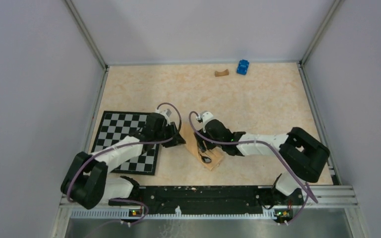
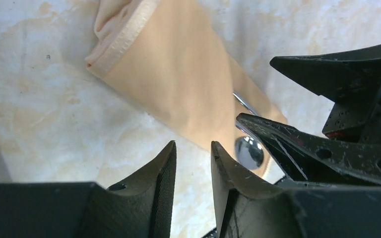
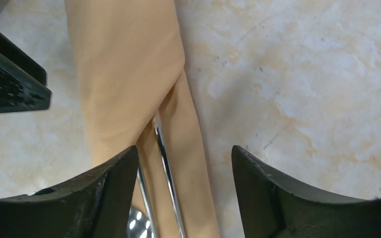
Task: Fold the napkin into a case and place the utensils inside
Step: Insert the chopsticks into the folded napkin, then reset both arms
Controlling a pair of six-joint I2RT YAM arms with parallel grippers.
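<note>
A black-and-white checkerboard mat (image 1: 115, 127) lies flat at the near left of the pale marbled tabletop (image 1: 268, 101), while near the far edge a small blue toy car (image 1: 242, 66) sits just right of a brown curved wooden block (image 1: 222, 73), not touching it.

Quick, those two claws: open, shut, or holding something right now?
Left gripper: open only a narrow gap, nothing in it.
Right gripper: wide open, holding nothing, poised over the case and the utensils.
</note>
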